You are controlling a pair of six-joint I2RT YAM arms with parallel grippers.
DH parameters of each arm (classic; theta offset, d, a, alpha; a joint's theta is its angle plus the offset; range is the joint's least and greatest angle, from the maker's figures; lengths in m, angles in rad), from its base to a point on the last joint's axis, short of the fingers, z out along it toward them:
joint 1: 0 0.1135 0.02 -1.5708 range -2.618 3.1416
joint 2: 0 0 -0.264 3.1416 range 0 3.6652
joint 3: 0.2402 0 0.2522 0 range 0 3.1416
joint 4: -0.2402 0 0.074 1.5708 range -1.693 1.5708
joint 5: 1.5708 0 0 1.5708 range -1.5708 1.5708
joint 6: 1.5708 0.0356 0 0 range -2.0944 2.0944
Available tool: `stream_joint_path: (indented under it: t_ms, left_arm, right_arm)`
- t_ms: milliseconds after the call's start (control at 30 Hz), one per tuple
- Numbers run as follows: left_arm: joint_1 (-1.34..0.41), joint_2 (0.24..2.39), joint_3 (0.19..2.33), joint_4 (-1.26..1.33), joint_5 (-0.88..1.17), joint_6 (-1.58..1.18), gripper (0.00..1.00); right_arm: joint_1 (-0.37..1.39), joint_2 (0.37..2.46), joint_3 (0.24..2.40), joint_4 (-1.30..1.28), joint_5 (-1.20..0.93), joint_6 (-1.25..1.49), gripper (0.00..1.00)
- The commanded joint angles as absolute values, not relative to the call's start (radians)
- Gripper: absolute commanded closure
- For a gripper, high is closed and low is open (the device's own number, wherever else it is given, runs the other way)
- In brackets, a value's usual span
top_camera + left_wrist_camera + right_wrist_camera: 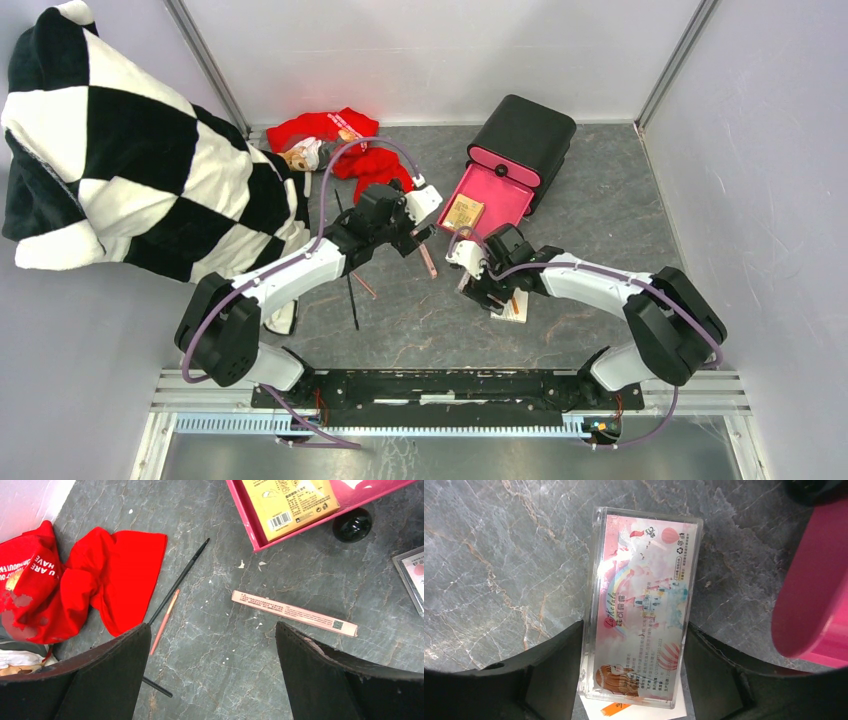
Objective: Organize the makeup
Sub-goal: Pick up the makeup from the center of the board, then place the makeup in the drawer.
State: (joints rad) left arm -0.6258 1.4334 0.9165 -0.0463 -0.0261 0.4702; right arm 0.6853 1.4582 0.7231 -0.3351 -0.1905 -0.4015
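Observation:
In the right wrist view a clear flat case (644, 595) with a pink cartoon label lies on a white card (669, 711). My right gripper (634, 626) is closing on it, one finger against each long side. From above, that gripper (480, 285) sits over the right end of the case (514, 306). My left gripper (212, 626) hangs open over bare floor, holding nothing. A pink stick (295, 613) lies just beyond its right finger. A thin black pencil (180, 580) and a pinkish-brown pencil (166, 620) lie by its left finger. A gold packet (290, 500) rests in the pink drawer (245, 515).
The black box (522, 135) stands at the back with its pink drawer (497, 200) pulled out toward the arms. A red cloth (345, 145) lies at the back left. A black-and-white checkered blanket (130, 150) covers the left side. Grey walls enclose the marbled floor.

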Motion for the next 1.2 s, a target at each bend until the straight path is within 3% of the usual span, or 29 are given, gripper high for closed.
stream_joint_path:
  t_ms: [0,400,633,1167]
  left_arm:
    - [-0.596,1.391,0.919,0.028,-0.035,0.460,0.00]
    - [-0.445,1.332,0.937,0.056,0.013,0.331,0.00]
    - [-0.402,1.311,0.940,0.060,0.051,0.293,0.00]
    - [-0.393,1.282,0.943,0.055,0.076,0.285,0.00]
  right_arm:
    - [0.677,1.440,0.781,-0.338,-0.219,-0.425,0.29]
    - [0.673,1.337,0.880,-0.393,-0.279,-0.455,0.33]
    - [0.652,1.315,0.985,-0.392,-0.131,-0.460,0.34]
    - [0.486,1.585,1.324,-0.483,-0.041,-0.634,0.33]
